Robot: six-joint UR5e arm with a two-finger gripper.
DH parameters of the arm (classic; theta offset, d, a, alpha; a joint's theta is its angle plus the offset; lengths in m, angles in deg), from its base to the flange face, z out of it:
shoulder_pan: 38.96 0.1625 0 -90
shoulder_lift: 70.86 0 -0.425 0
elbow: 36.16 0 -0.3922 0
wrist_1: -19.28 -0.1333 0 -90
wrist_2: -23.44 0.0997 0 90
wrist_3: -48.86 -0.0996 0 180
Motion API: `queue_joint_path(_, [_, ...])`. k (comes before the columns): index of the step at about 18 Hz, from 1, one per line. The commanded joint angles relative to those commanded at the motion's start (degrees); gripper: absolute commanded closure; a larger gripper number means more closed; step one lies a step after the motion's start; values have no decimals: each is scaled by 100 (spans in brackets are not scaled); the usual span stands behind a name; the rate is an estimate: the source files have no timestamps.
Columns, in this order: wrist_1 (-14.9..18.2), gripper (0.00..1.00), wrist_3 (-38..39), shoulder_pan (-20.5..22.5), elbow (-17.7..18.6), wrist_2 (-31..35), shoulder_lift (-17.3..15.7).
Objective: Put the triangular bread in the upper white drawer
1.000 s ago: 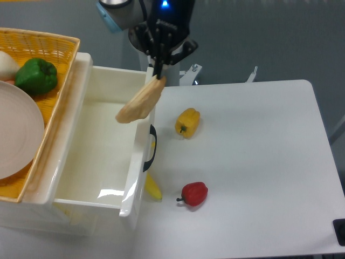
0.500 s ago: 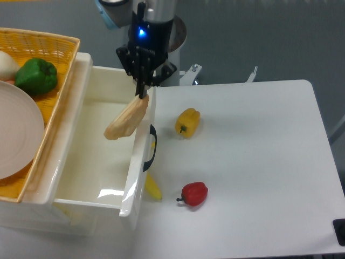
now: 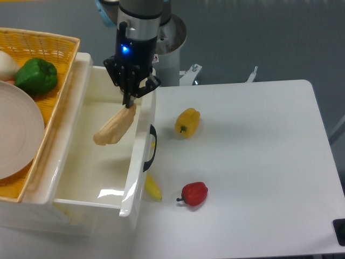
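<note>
While a second ago the triangular bread (image 3: 114, 127) hung over the drawer's front wall, it now hangs clear inside the rim of the upper white drawer (image 3: 86, 162), pinched by one corner in the closed claw (image 3: 128, 100) and drooping down toward the left. That leftward shift means the carry is nearly done: what remains, by my judgement, is a short descent and a release, since the slice is above the drawer floor rather than resting on it. Just left of the drawer sits a yellow wicker basket (image 3: 51, 40) holding a green pepper (image 3: 36, 75) and a pale plate (image 3: 19, 135). On the tabletop (image 3: 253, 162) lie a yellow pepper (image 3: 187, 122), a red pepper (image 3: 194, 193) and a banana (image 3: 152, 187) tucked beside the drawer's black handle (image 3: 150, 148). Nothing blocks the drop.
</note>
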Motion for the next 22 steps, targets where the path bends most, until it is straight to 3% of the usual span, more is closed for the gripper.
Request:
queue_joint_path(2, [-26, 25, -17, -9, 0, 9, 17])
queue_joint_path(3, [-96, 14, -18, -18, 0, 9, 18])
queue_joint_path(5, [-228, 0, -18, -27, 9, 70, 35])
queue_joint_path(13, [-220, 0, -26, 52, -106, 914, 334])
queue_joint_path(17, [-220, 0, -79, 491, -114, 914, 316])
queue_joint_path(22, [-176, 0, -914, 1010, -150, 949, 325])
